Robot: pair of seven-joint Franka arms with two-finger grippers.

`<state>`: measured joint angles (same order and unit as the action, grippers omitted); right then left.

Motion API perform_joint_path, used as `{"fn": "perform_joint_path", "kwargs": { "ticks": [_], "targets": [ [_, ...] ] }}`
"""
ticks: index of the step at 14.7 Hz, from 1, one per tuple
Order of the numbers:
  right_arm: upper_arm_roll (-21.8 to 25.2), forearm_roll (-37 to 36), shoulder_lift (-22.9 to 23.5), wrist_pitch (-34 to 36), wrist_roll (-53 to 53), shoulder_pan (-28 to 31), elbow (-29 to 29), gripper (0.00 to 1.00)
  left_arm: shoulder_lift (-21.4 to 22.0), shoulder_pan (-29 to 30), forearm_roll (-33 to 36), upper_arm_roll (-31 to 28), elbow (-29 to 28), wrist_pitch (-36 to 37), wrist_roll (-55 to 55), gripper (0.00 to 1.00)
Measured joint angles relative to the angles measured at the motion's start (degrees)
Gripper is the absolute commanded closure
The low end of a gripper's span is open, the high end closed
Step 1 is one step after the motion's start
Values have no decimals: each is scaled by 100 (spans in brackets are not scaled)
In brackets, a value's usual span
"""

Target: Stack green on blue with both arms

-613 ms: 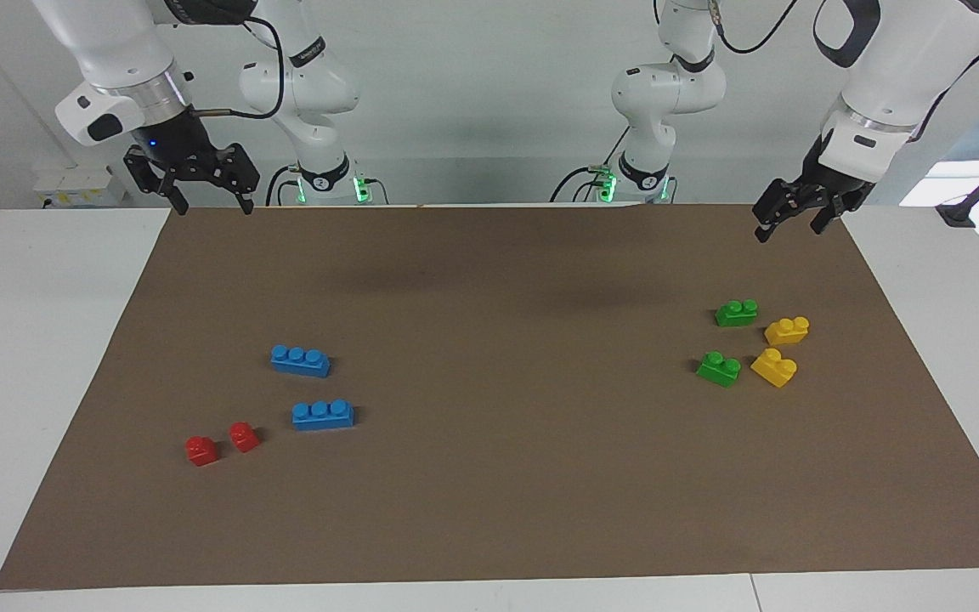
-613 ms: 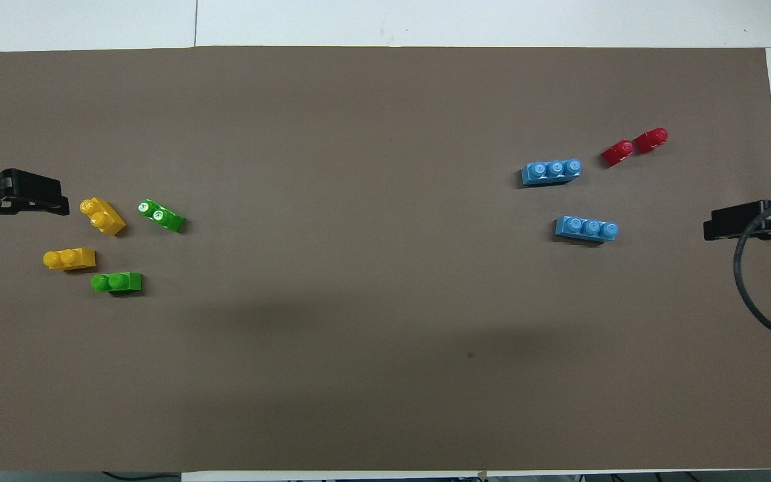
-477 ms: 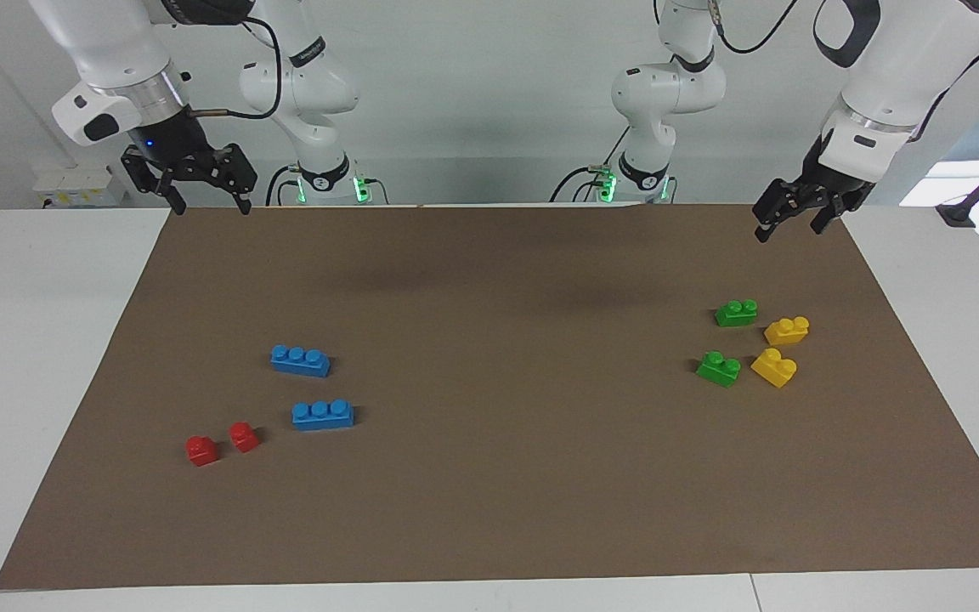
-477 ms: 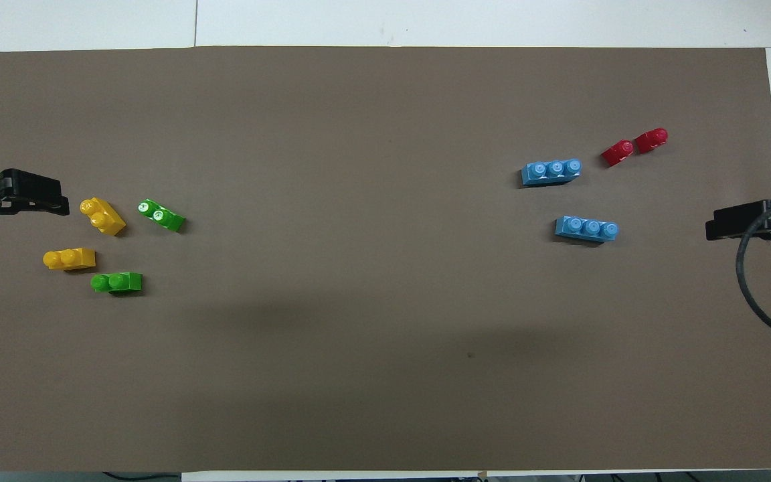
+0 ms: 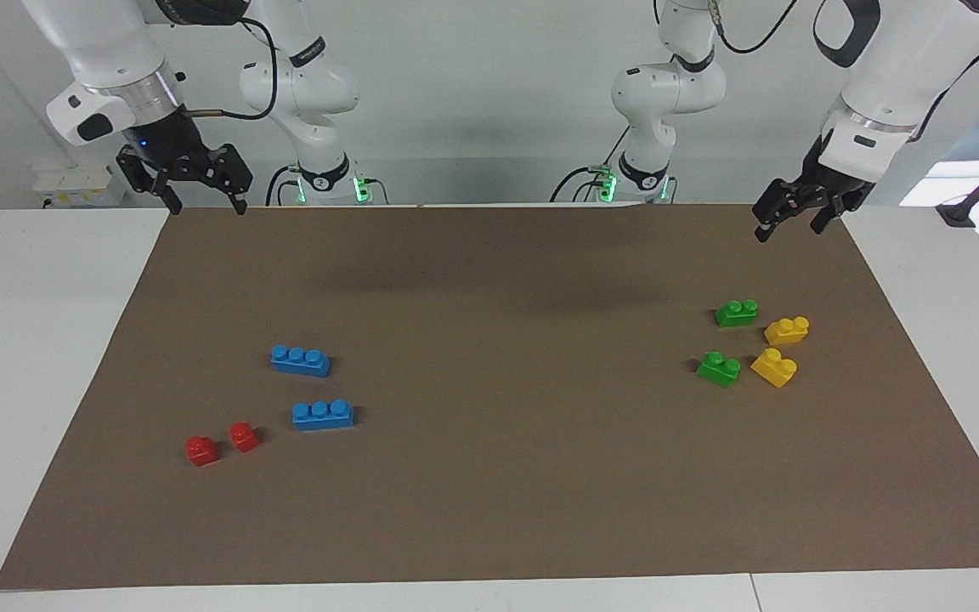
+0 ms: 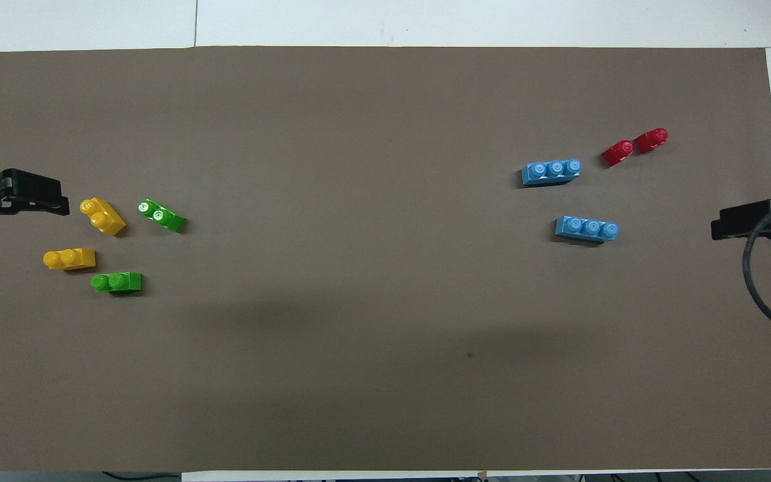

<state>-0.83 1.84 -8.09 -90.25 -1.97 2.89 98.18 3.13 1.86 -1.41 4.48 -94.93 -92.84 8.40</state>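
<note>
Two green two-stud bricks lie on the brown mat at the left arm's end: one (image 5: 736, 313) (image 6: 116, 282) nearer to the robots, the other (image 5: 718, 369) (image 6: 161, 215) farther. Two blue three-stud bricks lie at the right arm's end: one (image 5: 301, 360) (image 6: 586, 229) nearer, the other (image 5: 323, 414) (image 6: 551, 171) farther. My left gripper (image 5: 787, 229) (image 6: 56, 198) hangs open and empty over the mat's edge, apart from the green bricks. My right gripper (image 5: 205, 206) (image 6: 717, 231) hangs open and empty over the mat's edge at its own end.
Two yellow two-stud bricks (image 5: 787, 330) (image 5: 774, 367) lie beside the green ones, toward the left arm's end. Two small red bricks (image 5: 201, 450) (image 5: 244, 436) lie beside the farther blue brick. The brown mat (image 5: 506, 476) covers most of the white table.
My right gripper has drawn back very slightly toward its own end of the table. The left gripper and all the bricks have stayed put.
</note>
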Motion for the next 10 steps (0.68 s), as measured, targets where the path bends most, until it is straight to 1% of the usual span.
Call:
{"fn": "perform_joint_path", "kwargs": {
  "ticks": [3,5,6,8,10],
  "targets": [
    [8,0,0,2,0,82,0,0,2,1,0,-10,-16,1,28,0],
    [13,0,-1,1,0,151,-1,0,51,6,0,-25,-171,-66,309,0],
    [14,0,-3,2,0,193,-1,0,122,7,0,-28,-379,-262,533,0],
    [20,0,-7,5,10,248,-1,0,331,7,0,-27,-994,-849,874,0],
    [26,-1,-18,15,182,286,16,0,524,7,-1,-27,-1603,-1277,1482,0]
  ]
}}
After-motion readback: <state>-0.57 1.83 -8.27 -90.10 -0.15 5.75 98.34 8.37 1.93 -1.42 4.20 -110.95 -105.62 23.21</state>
